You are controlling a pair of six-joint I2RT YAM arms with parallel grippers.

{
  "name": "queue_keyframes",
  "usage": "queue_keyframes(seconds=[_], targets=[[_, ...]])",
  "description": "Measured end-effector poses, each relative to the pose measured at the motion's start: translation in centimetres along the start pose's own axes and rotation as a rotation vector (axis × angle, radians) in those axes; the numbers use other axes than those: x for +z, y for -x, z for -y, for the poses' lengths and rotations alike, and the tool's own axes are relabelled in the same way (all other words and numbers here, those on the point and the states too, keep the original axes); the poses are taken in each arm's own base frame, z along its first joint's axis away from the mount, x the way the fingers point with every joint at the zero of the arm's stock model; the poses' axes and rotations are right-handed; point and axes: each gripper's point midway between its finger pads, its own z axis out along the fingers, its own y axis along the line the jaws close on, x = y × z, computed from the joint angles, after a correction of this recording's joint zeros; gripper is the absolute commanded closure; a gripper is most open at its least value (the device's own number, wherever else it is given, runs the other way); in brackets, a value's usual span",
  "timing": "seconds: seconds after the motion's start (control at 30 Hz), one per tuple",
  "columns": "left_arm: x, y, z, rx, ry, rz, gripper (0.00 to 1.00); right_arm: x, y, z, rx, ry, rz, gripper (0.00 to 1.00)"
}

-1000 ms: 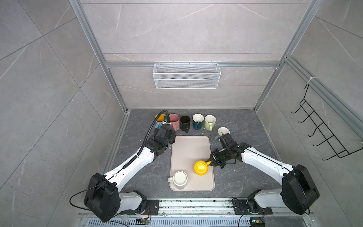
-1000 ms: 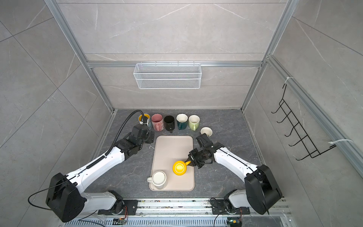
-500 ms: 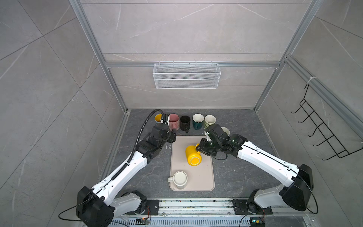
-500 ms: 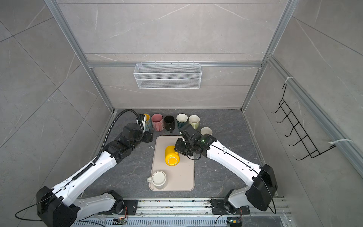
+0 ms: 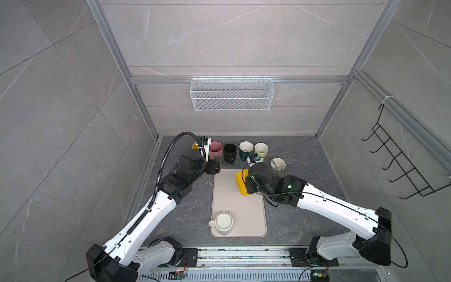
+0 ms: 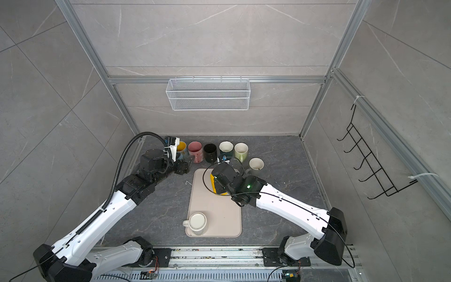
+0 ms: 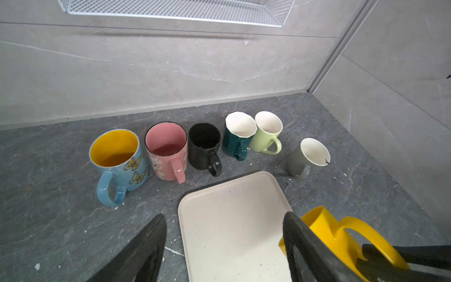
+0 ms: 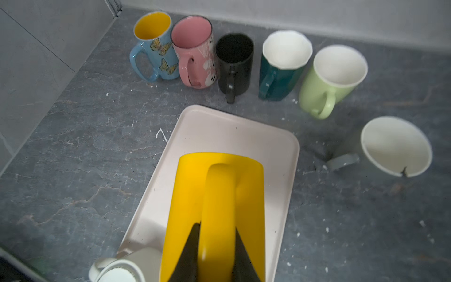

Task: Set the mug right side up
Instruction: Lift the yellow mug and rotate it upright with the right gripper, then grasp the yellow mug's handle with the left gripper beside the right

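The right gripper (image 8: pixel 216 227) pinches shut on the handle (image 8: pixel 219 190) of the yellow mug (image 8: pixel 185 207), likely to swing it upright. It hangs tilted over the tray (image 5: pixel 231 200), mid-frame in both top views. The left gripper (image 7: pixel 224 216) gapes empty.

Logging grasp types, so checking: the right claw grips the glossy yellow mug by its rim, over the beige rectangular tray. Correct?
No: the right claw grips the glossy yellow mug by its handle, not its rim, over the beige rectangular tray. The right wrist view shows it.
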Motion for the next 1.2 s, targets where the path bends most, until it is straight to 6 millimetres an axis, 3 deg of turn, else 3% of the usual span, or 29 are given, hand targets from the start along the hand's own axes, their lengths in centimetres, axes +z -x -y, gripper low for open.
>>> queue_keyframes(seconds=[0.27,0.53,0.83,1.2], targets=[[-0.5,2.3,1.2,-0.013,-0.072,-0.002,0.24,-0.2,1.7,-0.4,-0.358,-0.143,0.217,1.0],[-0.9,4.2,1.8,-0.035,-0.171,-0.021,0.24,-1.0,6.1,0.6,-0.568,-0.36,0.444,1.0],[-2.9,8.0,2.8,0.002,-0.257,0.024,0.23,0.1,9.9,-1.6,-0.8,-0.58,0.631,1.0],[-2.9,6.6,4.9,0.046,-0.394,-0.078,0.23,-0.3,12.1,-3.8,-0.926,-0.7,0.792,1.0]])
